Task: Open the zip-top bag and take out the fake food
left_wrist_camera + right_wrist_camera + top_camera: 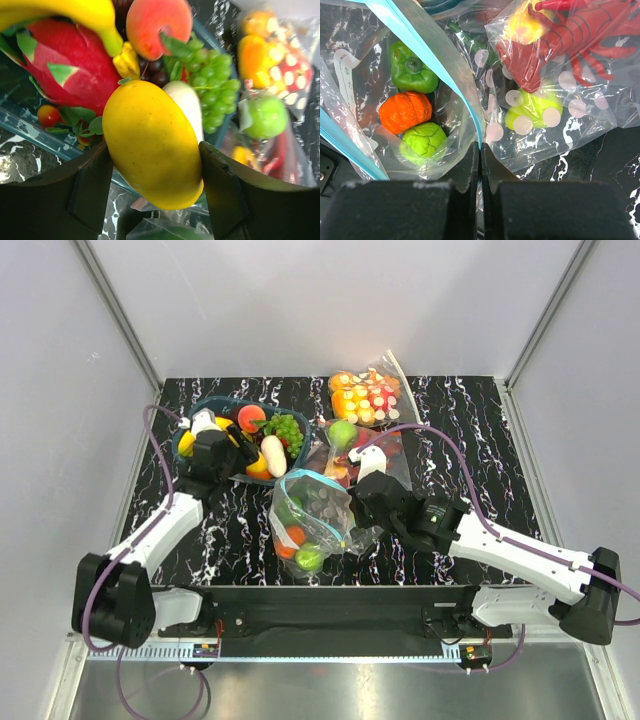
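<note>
At mid-table [480, 440], the right hand [480, 150] pinches the zip-top bag [320, 505], closed on its wall, fake food [405, 112] inside. The left hand [154, 150] grips a yellow mango [145, 125].

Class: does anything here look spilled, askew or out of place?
Nothing spilled. The zip-top bag gapes open, its lip pinched in the right gripper's jaws; the left gripper holds a mango by the basket.

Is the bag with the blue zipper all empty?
No, the bag has a green pepper, an orange pumpkin and a green cabbage inside it.
</note>
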{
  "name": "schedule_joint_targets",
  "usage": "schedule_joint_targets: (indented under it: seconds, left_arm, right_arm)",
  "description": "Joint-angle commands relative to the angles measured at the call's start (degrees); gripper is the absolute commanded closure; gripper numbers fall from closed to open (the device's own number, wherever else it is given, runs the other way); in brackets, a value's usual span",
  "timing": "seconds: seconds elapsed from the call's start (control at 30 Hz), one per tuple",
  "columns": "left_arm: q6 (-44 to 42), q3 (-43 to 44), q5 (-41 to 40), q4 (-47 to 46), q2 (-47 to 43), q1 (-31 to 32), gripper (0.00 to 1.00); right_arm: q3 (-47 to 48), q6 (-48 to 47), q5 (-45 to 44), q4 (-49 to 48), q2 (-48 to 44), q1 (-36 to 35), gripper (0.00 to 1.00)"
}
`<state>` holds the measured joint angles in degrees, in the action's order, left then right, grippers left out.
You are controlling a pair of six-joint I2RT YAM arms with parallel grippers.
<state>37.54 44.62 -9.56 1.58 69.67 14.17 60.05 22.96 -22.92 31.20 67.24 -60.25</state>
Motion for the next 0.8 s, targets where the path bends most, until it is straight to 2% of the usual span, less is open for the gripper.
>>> schedule_joint_targets:
  seconds: [0.0,0.2,0.43,0.6,0.77]
  left_arm:
    - [1.1,-0.7,-2.2,-8.7,2.1,-0.1,0.58]
    - [1.0,-1.6,-3.9,-10.0,5.2,-0.1,0.58]
    - [0.5,-2.5,-4.0,-11.8,8.4,-0.2,0.52]
    - [1.2,-3.4,-3.8,-12.2,8.6,-0.1,0.33]
    - [1.3,-3.4,-4.2,-10.9,7.4,-0.1,0.19]
  right_arm:
    - [0.2,0.3,0.2,-1.2,-0.5,0.5,0.95]
    - [-0.1,0.2,0.5,-1.6,-0.3,0.5,0.95]
    - [-0.2,0.0,1.5,-2.5,0.6,0.4,0.95]
    - [-0.4,0.0,1.6,-2.5,0.8,0.5,0.94]
    - [-0.5,0.2,2.1,-2.7,1.2,0.5,0.94]
